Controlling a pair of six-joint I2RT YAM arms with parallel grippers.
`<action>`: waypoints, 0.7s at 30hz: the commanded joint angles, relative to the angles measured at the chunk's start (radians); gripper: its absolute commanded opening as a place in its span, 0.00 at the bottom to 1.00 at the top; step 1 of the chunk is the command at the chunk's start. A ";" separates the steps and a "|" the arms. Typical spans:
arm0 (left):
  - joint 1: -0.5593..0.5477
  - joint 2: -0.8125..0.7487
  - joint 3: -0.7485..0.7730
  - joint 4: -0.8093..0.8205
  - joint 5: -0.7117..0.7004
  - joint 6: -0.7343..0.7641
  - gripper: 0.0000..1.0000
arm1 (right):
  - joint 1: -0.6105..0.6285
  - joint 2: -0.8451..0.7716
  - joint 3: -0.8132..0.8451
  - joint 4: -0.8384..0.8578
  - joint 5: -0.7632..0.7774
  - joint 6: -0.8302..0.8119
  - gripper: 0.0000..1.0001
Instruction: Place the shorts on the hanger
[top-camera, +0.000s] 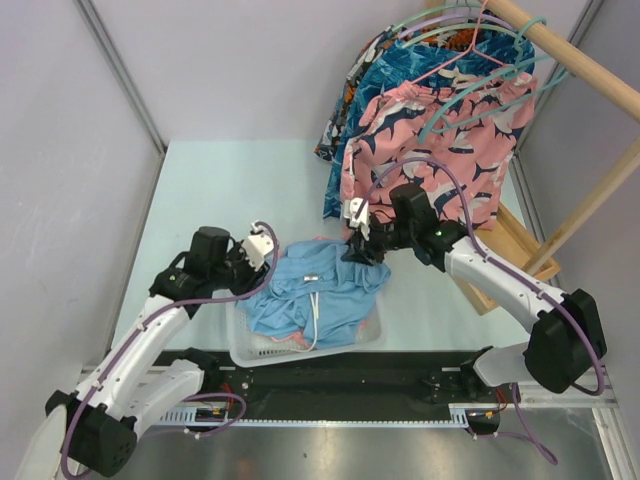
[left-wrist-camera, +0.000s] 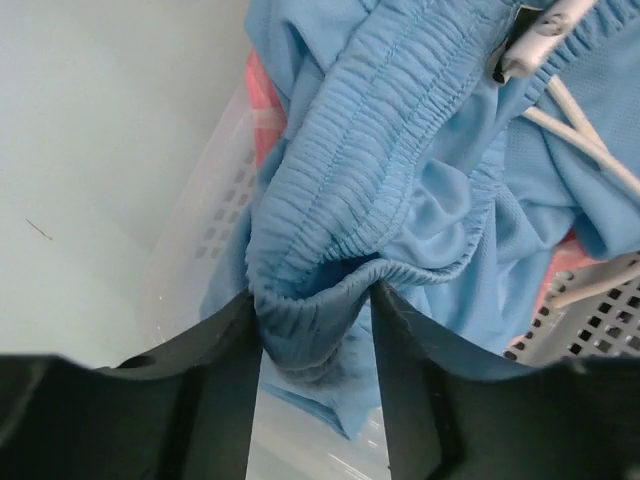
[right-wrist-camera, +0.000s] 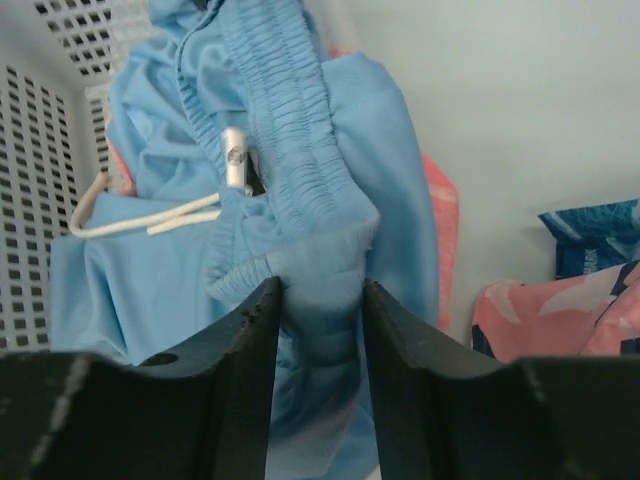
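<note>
Left gripper (top-camera: 262, 245) (left-wrist-camera: 315, 300): both fingers pinched on a bunched fold of elastic waistband of the plain light sky-blue fabric shorts (top-camera: 320, 290) (left-wrist-camera: 400, 150) (right-wrist-camera: 300, 150), at the left end of the garment. The shorts lie heaped in and over a white perforated plastic basket (top-camera: 245, 350) (left-wrist-camera: 215, 220) (right-wrist-camera: 40, 120) at the near middle of the pale bench (top-camera: 220, 190). Their waistband is stretched between the two arms and the cloth spills past the basket's far rim. In the basket beneath them is salmon-pink fabric (top-camera: 290, 340) (left-wrist-camera: 262, 110) (right-wrist-camera: 440, 210). The white drawstring (top-camera: 315, 310) (left-wrist-camera: 585, 140) (right-wrist-camera: 140, 215) lies loose across the blue cloth. Right gripper (top-camera: 358, 235) (right-wrist-camera: 320, 295): fingers clamped on the right end of the same waistband, just above the basket's far right corner. Open bench surface shows left of and behind the basket, bounded by grey walls. Far right: a thin mint-green plastic hanger (top-camera: 470, 93) hangs with others from a slanted wooden rail (top-camera: 560, 50), well apart from the blue shorts. It lies across pink shark-print shorts (top-camera: 450, 150); whether it carries them, cannot tell. The hanging clothes reach down close behind the right gripper.
</note>
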 joint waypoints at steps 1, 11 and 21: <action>0.014 0.004 -0.010 0.099 -0.002 -0.019 0.56 | -0.001 -0.011 0.007 -0.081 0.013 -0.054 0.49; 0.089 0.039 0.256 0.038 0.077 -0.070 0.86 | -0.019 -0.351 0.012 -0.060 0.173 0.044 0.94; 0.089 0.194 0.544 0.087 0.245 -0.121 1.00 | -0.013 -0.543 0.105 -0.023 0.426 0.202 0.96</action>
